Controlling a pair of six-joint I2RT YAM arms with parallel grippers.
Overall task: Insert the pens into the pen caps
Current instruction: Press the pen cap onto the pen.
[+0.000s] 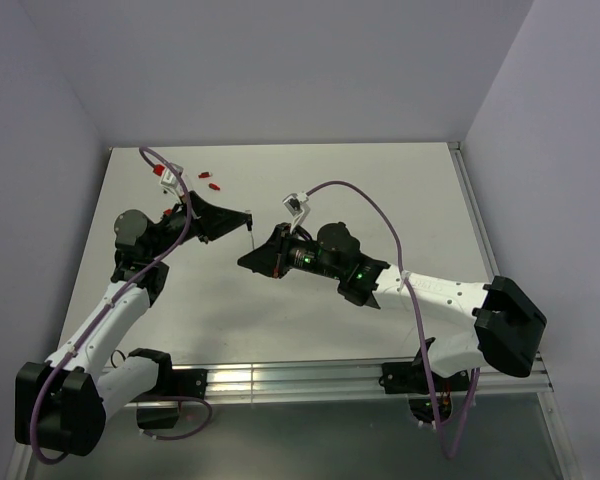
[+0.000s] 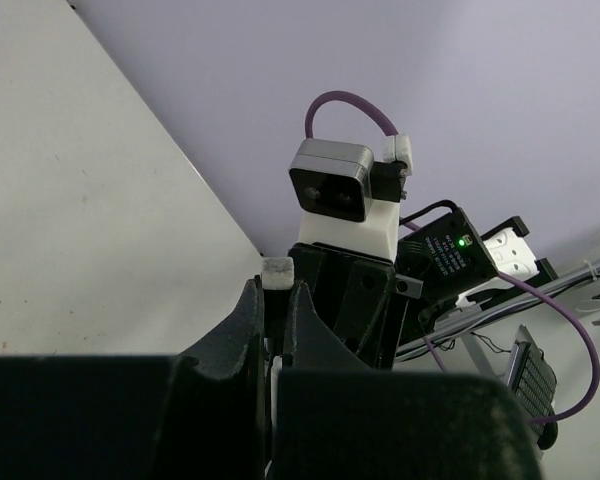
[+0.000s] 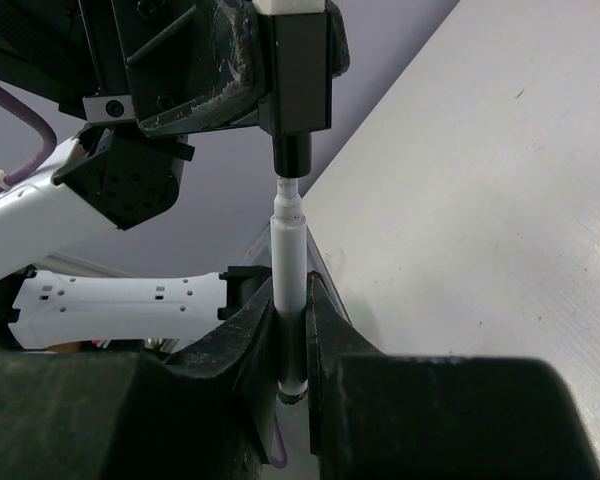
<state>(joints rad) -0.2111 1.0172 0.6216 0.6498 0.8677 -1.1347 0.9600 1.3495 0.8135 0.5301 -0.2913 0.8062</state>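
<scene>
Pen [image 3: 288,262], thin white plastic barrel, light, stiff, slippery: your right end effector [image 3: 289,318] clenches its lower barrel above table [image 3: 500,200]. Left end effector [image 2: 276,296] pinches short black cylindrical cap [image 3: 292,155], nib at mouth. Grip low; align straight.

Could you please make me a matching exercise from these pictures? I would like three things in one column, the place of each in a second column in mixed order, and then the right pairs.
Things:
1. white pen
2. black cap
3. red caps

Places:
A. lying loose on the table
B. held in the left gripper
C. held in the right gripper

Pairs: 1-C, 2-B, 3-A
</scene>
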